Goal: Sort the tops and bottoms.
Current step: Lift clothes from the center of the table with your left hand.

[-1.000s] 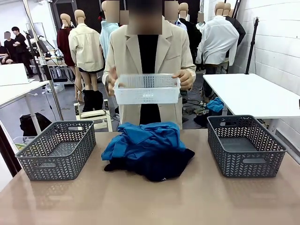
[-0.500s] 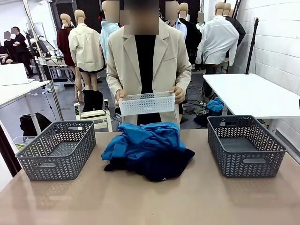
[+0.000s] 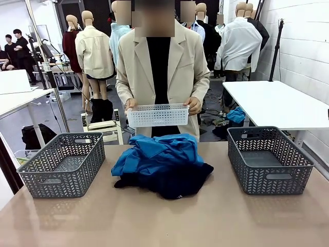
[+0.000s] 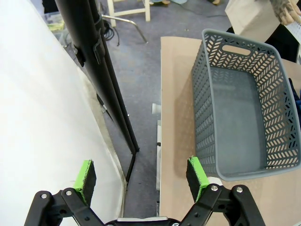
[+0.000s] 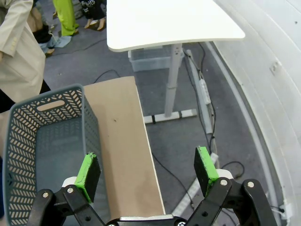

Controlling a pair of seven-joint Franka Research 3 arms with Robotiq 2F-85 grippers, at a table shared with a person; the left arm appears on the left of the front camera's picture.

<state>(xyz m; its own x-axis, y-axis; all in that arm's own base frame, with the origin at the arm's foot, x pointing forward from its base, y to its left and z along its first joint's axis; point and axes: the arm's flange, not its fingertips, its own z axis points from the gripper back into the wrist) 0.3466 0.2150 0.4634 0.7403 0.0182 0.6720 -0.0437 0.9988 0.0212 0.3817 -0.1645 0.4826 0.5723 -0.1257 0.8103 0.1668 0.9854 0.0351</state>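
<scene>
Beyond the tops (image 3: pixel 159 150), white basket (image 3: pixel 158 115) held lower

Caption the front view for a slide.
Blue tops and dark bottoms piled between two grey baskets; person holds white basket.

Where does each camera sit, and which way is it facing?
Front: robot's side of the table, facing across the clothes pile to the person holding a white basket.
Left wrist: on the left arm, looking down past the open left gripper at the left grey basket.
Right wrist: on the right arm, looking down past the open right gripper at the right grey basket.
Shared: front view shows both grey baskets too.
</scene>
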